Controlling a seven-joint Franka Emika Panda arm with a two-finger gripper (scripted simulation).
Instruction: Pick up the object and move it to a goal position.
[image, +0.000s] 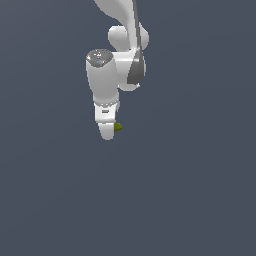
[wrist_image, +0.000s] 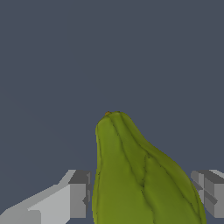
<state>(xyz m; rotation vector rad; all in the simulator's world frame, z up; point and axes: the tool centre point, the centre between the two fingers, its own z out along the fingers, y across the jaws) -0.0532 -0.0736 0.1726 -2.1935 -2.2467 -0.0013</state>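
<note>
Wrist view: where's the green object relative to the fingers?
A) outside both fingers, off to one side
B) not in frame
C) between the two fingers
C: the olive-green ribbed object sits in the gap, with one finger on one side and the other finger opposite, small gaps visible.

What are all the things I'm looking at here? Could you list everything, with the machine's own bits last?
object: one, olive-green, lumpy and ridged; in the exterior view it peeks out at the tip of the end effector, in the wrist view it sits between the two fingers.
background: one, plain dark blue-grey, fills everything around the arm; no other thing shows on it.
arm: one, white with grey joints, comes down from the top of the exterior view.
end effector: one, white and grey, at the arm's lower end; its fingers stand on either side of the object, small gaps showing, so contact cannot be told.
</note>
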